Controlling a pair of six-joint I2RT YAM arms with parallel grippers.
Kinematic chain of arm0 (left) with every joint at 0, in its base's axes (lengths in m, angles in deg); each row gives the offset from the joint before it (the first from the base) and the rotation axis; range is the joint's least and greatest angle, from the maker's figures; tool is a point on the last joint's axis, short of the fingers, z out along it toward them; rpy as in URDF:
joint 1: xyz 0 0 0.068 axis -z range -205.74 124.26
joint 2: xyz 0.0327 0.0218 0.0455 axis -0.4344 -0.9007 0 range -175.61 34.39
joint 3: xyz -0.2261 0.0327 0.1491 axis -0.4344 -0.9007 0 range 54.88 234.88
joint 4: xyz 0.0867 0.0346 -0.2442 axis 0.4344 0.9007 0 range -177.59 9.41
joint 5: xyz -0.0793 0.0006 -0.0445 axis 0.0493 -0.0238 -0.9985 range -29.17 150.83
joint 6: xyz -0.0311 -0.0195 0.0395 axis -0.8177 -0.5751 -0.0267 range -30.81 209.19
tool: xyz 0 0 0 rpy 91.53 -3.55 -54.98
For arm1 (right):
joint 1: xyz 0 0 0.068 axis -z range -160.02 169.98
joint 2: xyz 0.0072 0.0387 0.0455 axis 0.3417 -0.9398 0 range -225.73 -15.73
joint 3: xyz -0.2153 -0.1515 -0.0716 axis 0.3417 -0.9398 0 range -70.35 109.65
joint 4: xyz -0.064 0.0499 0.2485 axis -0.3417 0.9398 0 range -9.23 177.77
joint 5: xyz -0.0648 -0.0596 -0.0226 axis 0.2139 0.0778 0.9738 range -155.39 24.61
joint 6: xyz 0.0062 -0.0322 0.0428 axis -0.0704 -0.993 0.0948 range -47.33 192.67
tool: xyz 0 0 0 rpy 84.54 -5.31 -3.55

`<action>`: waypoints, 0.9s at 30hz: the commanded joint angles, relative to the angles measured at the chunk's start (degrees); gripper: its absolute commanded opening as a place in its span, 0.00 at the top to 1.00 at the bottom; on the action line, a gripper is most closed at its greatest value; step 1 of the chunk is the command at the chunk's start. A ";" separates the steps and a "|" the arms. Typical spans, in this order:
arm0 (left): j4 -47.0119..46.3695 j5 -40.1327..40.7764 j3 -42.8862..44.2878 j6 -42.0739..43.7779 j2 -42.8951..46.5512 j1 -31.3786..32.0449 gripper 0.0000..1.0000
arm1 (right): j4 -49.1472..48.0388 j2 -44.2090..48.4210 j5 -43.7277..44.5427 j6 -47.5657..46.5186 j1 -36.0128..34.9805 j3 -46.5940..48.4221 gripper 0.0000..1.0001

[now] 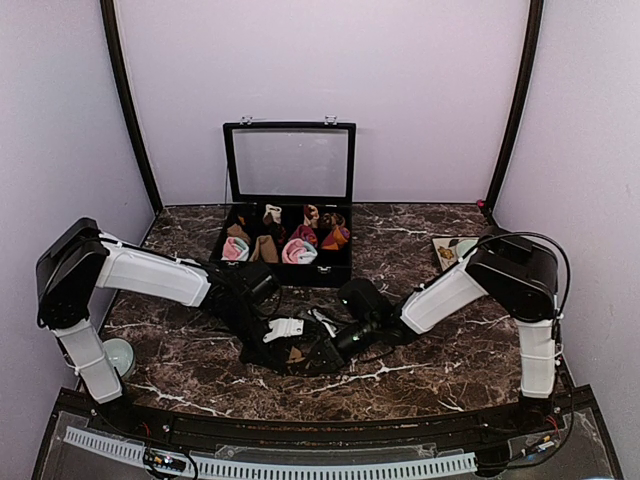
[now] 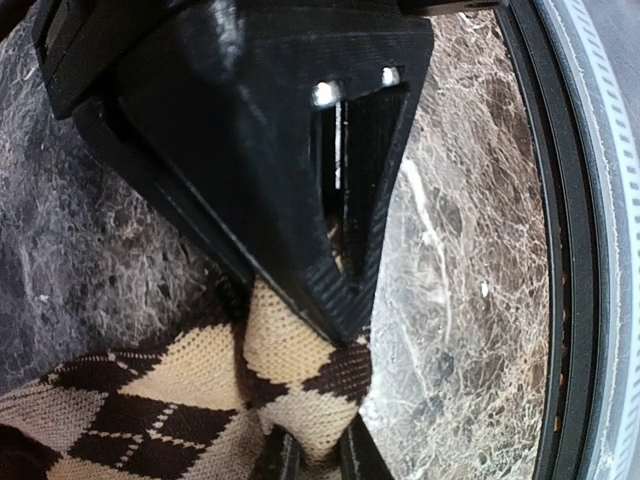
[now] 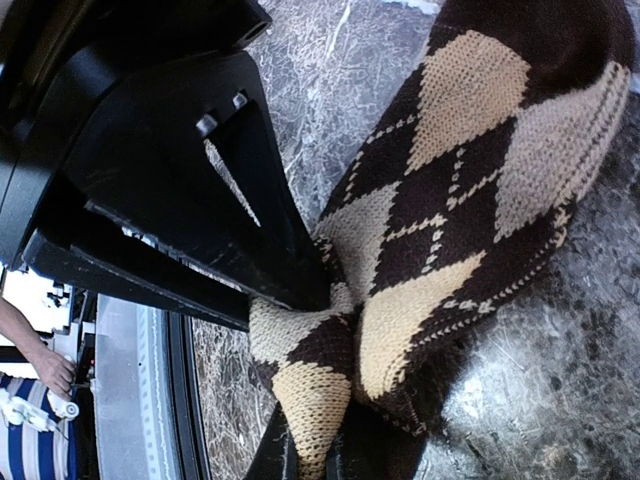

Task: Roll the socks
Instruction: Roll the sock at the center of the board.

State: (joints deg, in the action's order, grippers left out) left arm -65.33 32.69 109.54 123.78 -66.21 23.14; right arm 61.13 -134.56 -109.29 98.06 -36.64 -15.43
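The brown-and-beige diamond-pattern socks point(image 1: 300, 353) lie bunched on the marble table between the two arms. In the left wrist view a fold of the socks point(image 2: 300, 375) is pinched between the black fingers of my left gripper point(image 2: 322, 395), which is shut on it. In the right wrist view the socks point(image 3: 450, 190) stretch away up and right, and a bunched end sits clamped in my right gripper point(image 3: 315, 385), also shut on them. Seen from above, the left gripper point(image 1: 268, 343) and right gripper point(image 1: 335, 343) face each other close together over the socks.
A black box point(image 1: 288, 272) with its clear lid raised stands behind the grippers, with several sock rolls in its compartments. A pale round bowl point(image 1: 120, 355) sits by the left arm's base. A small dish point(image 1: 452, 250) lies at the right. The table's front rim point(image 2: 560, 300) runs close by.
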 commanded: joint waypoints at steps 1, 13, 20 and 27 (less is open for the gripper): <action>2.11 4.80 0.25 1.11 -4.75 0.60 1.00 | 13.70 -5.80 7.79 2.87 -0.33 -4.95 1.00; 7.25 5.16 3.16 1.57 -11.66 0.07 1.00 | 7.27 -2.55 11.55 7.14 -0.33 -9.71 0.83; 9.70 6.95 4.16 2.40 -14.20 -0.52 1.00 | 2.12 -0.90 13.38 9.06 -0.33 -12.58 0.71; 10.35 8.14 5.37 3.06 -14.55 -1.19 1.00 | -2.44 5.27 18.57 9.92 -0.33 -19.11 0.01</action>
State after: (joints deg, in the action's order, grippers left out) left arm -58.60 28.18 117.54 126.27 -73.84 22.37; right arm 45.85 -128.24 -103.15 107.61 -37.34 -27.47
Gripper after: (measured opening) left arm 0.119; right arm 0.602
